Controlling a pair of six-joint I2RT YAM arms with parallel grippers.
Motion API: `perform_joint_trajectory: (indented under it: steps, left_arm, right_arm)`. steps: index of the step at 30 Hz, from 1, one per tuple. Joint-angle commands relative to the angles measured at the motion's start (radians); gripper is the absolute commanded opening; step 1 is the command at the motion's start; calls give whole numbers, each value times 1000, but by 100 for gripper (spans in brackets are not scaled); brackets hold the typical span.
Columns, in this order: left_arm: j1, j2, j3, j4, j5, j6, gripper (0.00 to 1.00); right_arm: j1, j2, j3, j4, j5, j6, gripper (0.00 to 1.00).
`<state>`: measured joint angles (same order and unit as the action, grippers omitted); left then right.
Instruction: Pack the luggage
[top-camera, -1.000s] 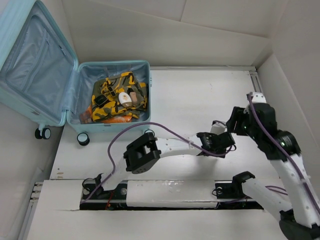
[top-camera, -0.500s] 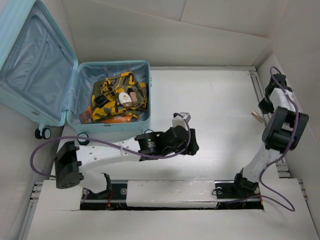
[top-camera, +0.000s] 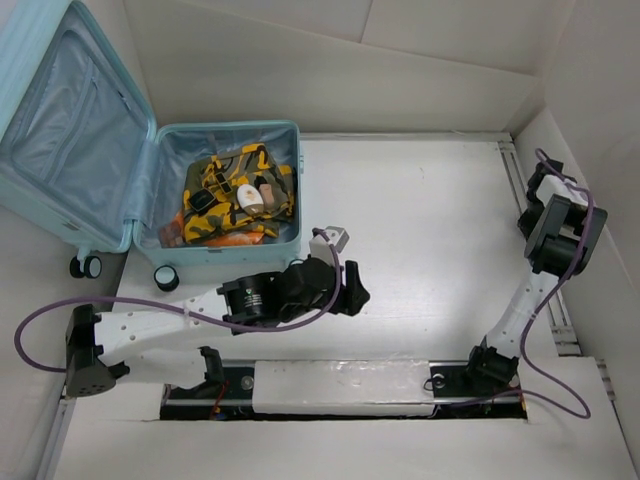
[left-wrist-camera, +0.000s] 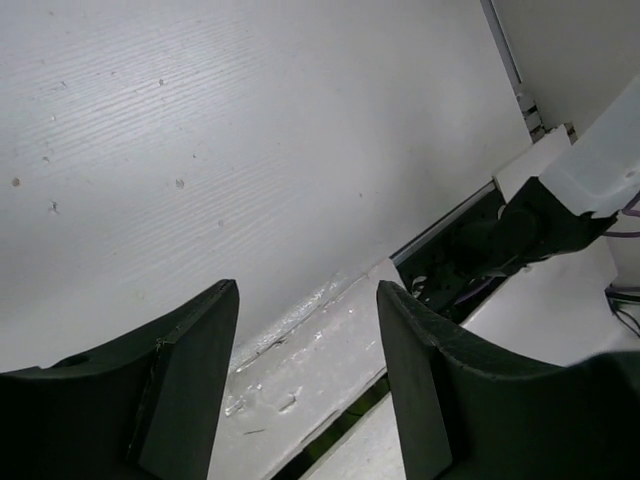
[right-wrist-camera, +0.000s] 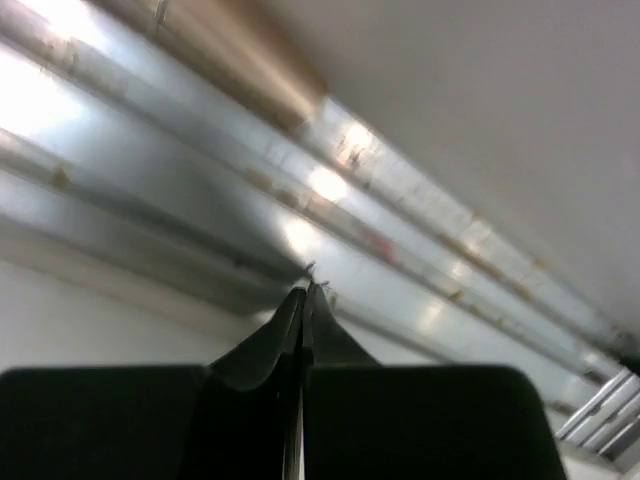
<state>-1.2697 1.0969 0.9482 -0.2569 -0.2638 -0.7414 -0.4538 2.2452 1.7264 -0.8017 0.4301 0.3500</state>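
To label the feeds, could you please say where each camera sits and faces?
Top external: above, behind; looks down on table, open luggage, left arm, right arm.
Left wrist: past its open claw, down at bare table.
Right wrist: past its shut claw, at a metal rail.
Shared: top and left wrist show right arm's base.

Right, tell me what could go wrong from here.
1. The right gripper is shut with nothing between its fingers, close to the metal rail. The blurred brownish item beside it may have been missed, and the tips could scrape the rail.
2. The luggage rests on caster wheels near the left edge of the table, lid open. A push from the open, empty left gripper might roll it off.
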Motion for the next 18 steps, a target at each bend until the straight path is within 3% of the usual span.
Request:
perform_joint_trajectory:
  steps: [1, 10, 18]
  left_arm:
    - [-2, 17, 58, -27, -46, 85, 54]
    - [-2, 77, 167, -54, -58, 128, 55]
    - [-2, 129, 215, -73, -92, 93, 55]
  right_arm:
    - [87, -100, -123, 53, -83, 7, 0]
    - [217, -427, -185, 124, -34, 21, 0]
    - [306, -611, -240, 153, -158, 12, 0]
